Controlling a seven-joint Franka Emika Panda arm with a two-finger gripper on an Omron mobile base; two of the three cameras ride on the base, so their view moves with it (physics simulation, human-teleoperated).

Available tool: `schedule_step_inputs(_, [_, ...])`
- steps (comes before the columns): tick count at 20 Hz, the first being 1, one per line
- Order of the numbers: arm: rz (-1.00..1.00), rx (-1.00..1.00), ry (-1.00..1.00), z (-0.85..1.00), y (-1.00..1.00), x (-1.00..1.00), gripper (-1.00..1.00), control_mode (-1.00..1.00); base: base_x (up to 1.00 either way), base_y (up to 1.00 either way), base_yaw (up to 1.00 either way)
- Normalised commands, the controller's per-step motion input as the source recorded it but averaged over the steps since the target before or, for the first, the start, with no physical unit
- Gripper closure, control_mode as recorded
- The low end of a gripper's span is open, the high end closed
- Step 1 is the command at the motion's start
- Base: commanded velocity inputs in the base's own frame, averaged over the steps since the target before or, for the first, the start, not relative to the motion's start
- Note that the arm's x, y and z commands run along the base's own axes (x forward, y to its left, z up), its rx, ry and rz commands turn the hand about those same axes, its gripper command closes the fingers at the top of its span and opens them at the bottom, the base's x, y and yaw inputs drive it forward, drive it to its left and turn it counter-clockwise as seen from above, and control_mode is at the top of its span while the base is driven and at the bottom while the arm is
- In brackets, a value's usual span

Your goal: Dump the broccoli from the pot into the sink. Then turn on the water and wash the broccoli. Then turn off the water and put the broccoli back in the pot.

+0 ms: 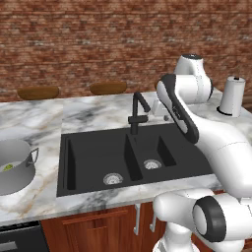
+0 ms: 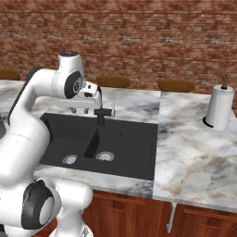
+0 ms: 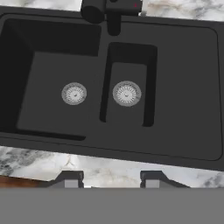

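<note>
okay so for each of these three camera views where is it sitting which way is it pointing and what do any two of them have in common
Left base view: behind the arm's left, facing forward and down at the sink and pot; arm at right.
Right base view: behind its right, facing the sink and paper towel roll; arm at left.
Hand view: on the hand, looking down into the sink; fingers at bottom.
Shared: all show both drains and the faucet.

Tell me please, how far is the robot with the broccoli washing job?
Nothing looks done yet. The broccoli lies in the pot, which stands on the counter left of the sink. Both basins hold nothing, and no water runs from the faucet. In hand: the gripper hangs over the sink with jaws apart, holding nothing. Left: dumping, washing, shutting off the water and returning the broccoli to the pot.
</note>
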Motion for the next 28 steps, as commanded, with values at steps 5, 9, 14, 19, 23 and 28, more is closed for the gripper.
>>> schedule_step_inputs(5, [0.00,0.00,-0.09,0.00,0.03,-0.09,-1.00,-1.00,0.00,0.00,0.00])
schedule_step_inputs(9, [0.00,0.00,-0.11,0.00,0.29,-0.10,-1.00,-1.00,0.00,0.00,0.00])
schedule_step_inputs(14, [0.00,0.00,-0.04,0.00,0.37,-0.06,-1.00,-1.00,0.00,0.00,0.00])
schedule_step_inputs(19, [0.00,0.00,0.00,0.03,0.37,-0.02,-1.00,-1.00,0.00,0.00,0.00])
schedule_step_inputs(23, [0.00,0.00,0.00,0.06,0.43,0.00,-1.00,-1.00,0.00,0.00,0.00])
schedule_step_inputs(28, [0.00,0.00,0.01,0.02,0.53,0.00,-1.00,-1.00,0.00,0.00,0.00])
